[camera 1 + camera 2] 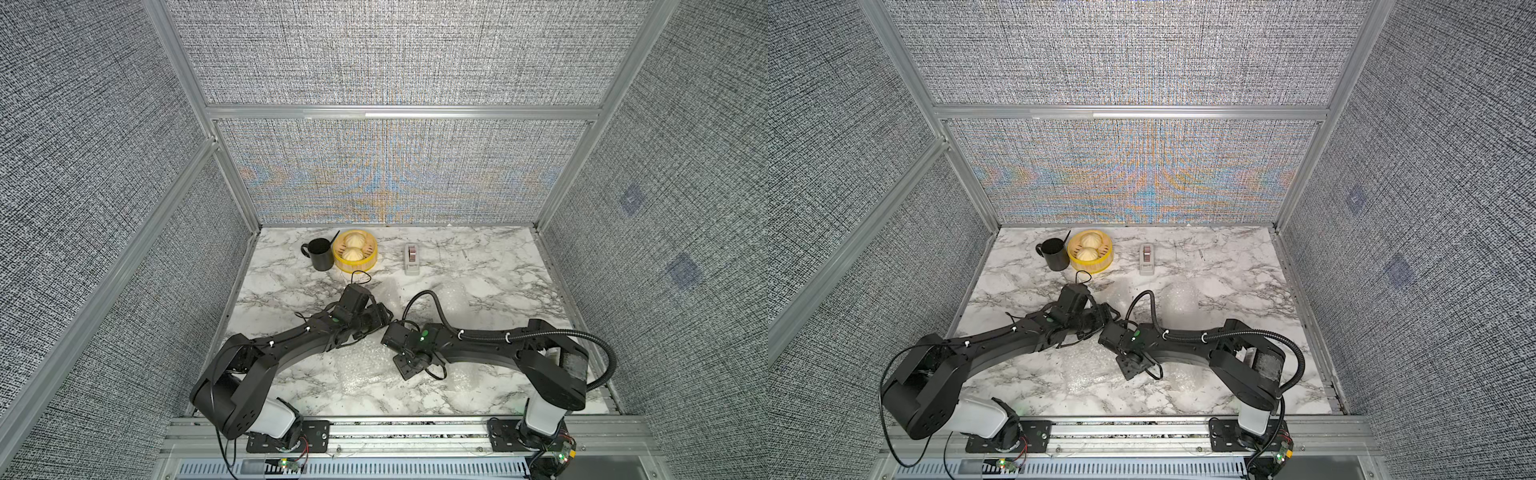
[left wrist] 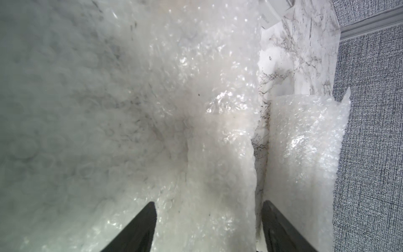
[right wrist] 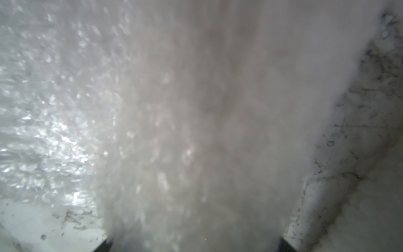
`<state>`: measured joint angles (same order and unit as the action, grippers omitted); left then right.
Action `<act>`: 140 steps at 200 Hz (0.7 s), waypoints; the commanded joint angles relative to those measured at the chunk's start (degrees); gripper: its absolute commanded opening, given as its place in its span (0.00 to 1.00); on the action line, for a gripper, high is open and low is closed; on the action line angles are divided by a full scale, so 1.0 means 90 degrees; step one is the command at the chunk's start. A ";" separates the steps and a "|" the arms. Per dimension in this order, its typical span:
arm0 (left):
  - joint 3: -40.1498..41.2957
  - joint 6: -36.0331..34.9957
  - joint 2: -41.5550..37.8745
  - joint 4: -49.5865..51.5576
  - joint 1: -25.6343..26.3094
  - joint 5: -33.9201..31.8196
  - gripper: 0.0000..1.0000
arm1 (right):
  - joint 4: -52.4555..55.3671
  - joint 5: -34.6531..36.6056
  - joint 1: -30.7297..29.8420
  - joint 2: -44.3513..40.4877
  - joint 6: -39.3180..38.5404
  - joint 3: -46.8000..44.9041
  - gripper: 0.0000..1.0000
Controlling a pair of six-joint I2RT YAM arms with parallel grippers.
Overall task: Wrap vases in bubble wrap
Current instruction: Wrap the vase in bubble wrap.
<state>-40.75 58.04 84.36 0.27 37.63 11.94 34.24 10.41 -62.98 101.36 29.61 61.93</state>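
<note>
Clear bubble wrap (image 1: 357, 374) lies crumpled on the marble table (image 1: 498, 257) under both wrists, which meet at the table's middle. The vases are hidden inside wrap. In the left wrist view a wrapped roll (image 2: 218, 174) stands between the spread fingers of my left gripper (image 2: 209, 218), and a thin gap shows beside one finger (image 2: 277, 229). A second wrapped bundle (image 2: 305, 141) lies beyond it, also in both top views (image 1: 455, 297) (image 1: 1177, 297). My right gripper (image 3: 196, 244) is shut on a wrapped roll (image 3: 207, 131) that fills the span between its fingertips.
A black mug (image 1: 320, 253), a yellow steamer basket (image 1: 365, 262) with two buns and a grey tape dispenser (image 1: 411, 258) stand along the back of the table. Grey fabric walls (image 1: 395, 174) close in the back and both sides.
</note>
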 commanded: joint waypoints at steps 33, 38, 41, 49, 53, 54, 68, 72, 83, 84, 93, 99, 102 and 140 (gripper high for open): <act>-0.0088 0.0103 0.0484 0.0155 0.0104 0.0001 0.51 | -0.0164 0.0170 0.0005 -0.0021 -0.0042 -0.0006 0.62; -0.0059 0.0099 0.0483 0.0155 0.0106 -0.0032 0.48 | -0.0170 0.0174 0.0006 -0.0035 -0.0037 -0.0007 0.62; -0.0031 0.0098 0.0489 0.0155 0.0106 -0.0051 0.46 | -0.0179 0.0171 0.0001 -0.0041 -0.0046 -0.0020 0.62; 0.0003 0.0089 0.0500 0.0155 0.0106 -0.0065 0.40 | -0.0191 0.0171 0.0006 -0.0046 -0.0056 -0.0016 0.62; 0.0020 0.0076 0.0519 0.0147 0.0106 -0.0061 0.38 | -0.0190 0.0171 0.0006 -0.0048 -0.0057 -0.0011 0.62; 0.0023 0.0075 0.0529 0.0146 0.0106 -0.0059 0.37 | -0.0191 0.0171 0.0006 -0.0045 -0.0057 -0.0004 0.62; 0.0027 0.0031 0.0624 0.0131 0.0106 -0.0012 0.31 | -0.0219 0.0153 0.0004 -0.0061 -0.0060 -0.0001 0.63; 0.0041 0.0014 0.0659 0.0121 0.0106 -0.0008 0.30 | -0.0220 0.0154 0.0006 -0.0067 -0.0073 -0.0006 0.63; 0.0044 -0.0011 0.0727 0.0078 0.0106 0.0029 0.26 | -0.0235 0.0142 0.0005 -0.0080 -0.0083 0.0012 0.63; 0.0050 -0.0007 0.0726 0.0078 0.0106 0.0030 0.25 | -0.0233 0.0142 0.0001 -0.0081 -0.0085 0.0012 0.63; 0.0079 -0.0004 0.0734 0.0077 0.0106 0.0004 0.19 | -0.0230 0.0142 0.0005 -0.0108 -0.0092 0.0023 0.63; 0.0113 -0.0004 0.0720 0.0076 0.0106 -0.0025 0.15 | -0.0230 0.0133 0.0006 -0.0121 -0.0096 0.0023 0.64; 0.0121 -0.0015 0.0729 0.0073 0.0106 -0.0030 0.14 | -0.0230 0.0132 0.0001 -0.0144 -0.0096 0.0030 0.65; 0.0255 -0.0121 0.0695 0.0165 0.0097 -0.0134 0.13 | -0.0259 -0.0028 0.0006 -0.0466 -0.0144 0.0046 0.78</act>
<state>-39.18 58.24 90.67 -1.61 38.48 11.44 32.77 10.28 -63.02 98.89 28.69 61.87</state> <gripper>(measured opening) 0.136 0.757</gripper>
